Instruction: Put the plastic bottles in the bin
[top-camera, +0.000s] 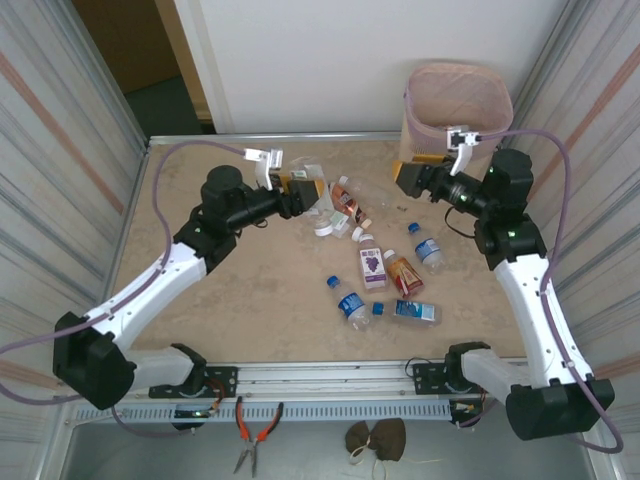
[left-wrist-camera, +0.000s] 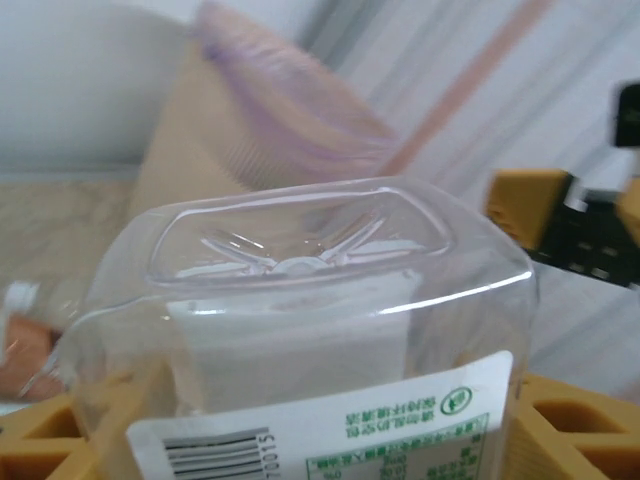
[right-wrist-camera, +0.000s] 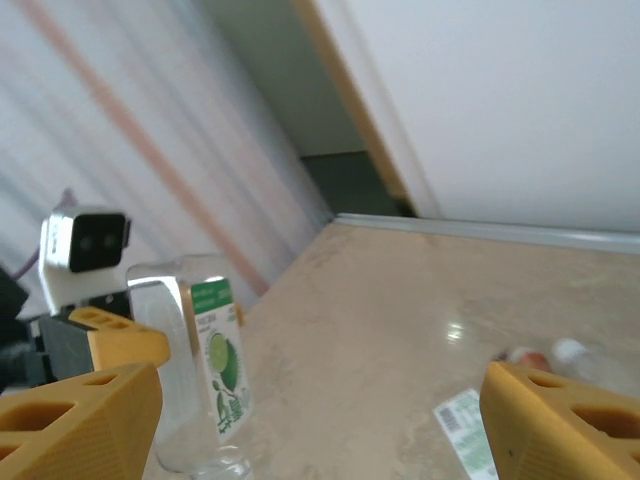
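While clamping a clear, square plastic bottle (left-wrist-camera: 330, 330) with a white-green label in the left gripper (top-camera: 298, 190), looks mid-carry, well apart from the tall beige bag-lined bin (top-camera: 458, 100). Holds the right gripper (top-camera: 408, 180) spread and empty near it. Next: swing right over the bin, release.

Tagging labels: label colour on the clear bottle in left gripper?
White with green print; bottle label shows best in right wrist view.

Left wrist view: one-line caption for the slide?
Left gripper holds a clear bottle, base toward the camera, with the bag-lined bin blurred behind.
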